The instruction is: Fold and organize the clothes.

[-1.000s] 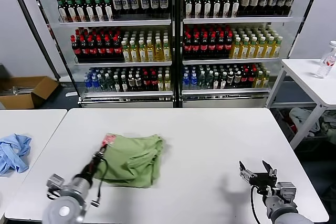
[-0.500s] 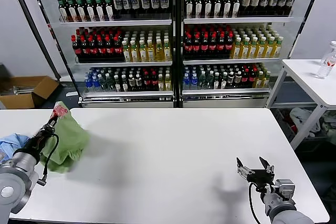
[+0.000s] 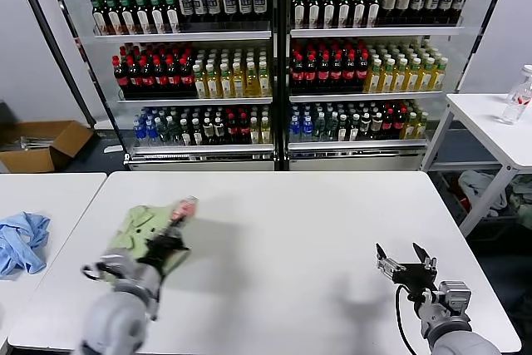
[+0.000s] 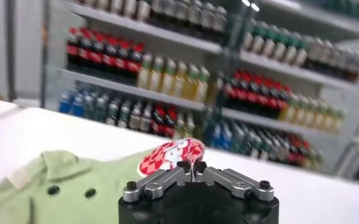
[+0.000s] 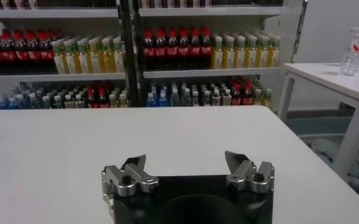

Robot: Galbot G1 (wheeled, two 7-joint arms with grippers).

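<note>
My left gripper (image 3: 177, 224) pinching the green polo shirt (image 3: 143, 230) at its red-and-white patch (image 4: 170, 157), over the white table (image 3: 316, 230), my right gripper (image 3: 403, 259) idle, fingers spread.

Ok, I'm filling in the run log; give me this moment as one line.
left end effector: shut on polo shirt, near table's left edge | right end effector: open, idle, near right
</note>
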